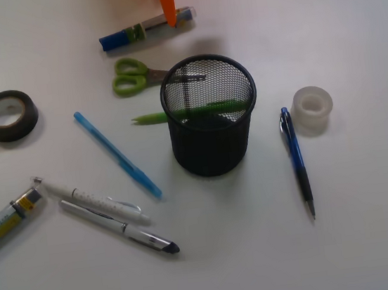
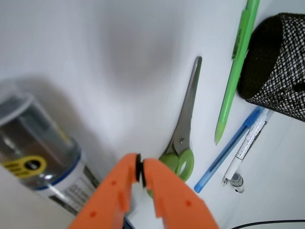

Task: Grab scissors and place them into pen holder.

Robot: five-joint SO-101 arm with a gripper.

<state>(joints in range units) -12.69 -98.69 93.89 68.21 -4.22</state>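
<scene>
The scissors (image 1: pixel 130 76) lie flat on the white table, lime-green handles to the left and blades pointing right behind the pen holder (image 1: pixel 209 150). The holder is a black mesh cup standing upright in the middle. In the wrist view the scissors (image 2: pixel 185 119) lie just past my fingertips, with the holder (image 2: pixel 281 62) at the upper right. My orange gripper (image 1: pixel 172 22) hangs at the top of the front view, behind the scissors and over a blue-capped tube (image 1: pixel 144 29). In the wrist view its jaws (image 2: pixel 139 167) are pressed together with nothing between them.
A thin green pen (image 1: pixel 152 118) lies beside the holder, partly behind it. A black tape roll (image 1: pixel 8 116) lies at the left and a clear tape roll (image 1: pixel 313 108) at the right. A light blue pen (image 1: pixel 116 154), a dark blue pen (image 1: pixel 298 164) and two white pens (image 1: pixel 98 200) are scattered in front.
</scene>
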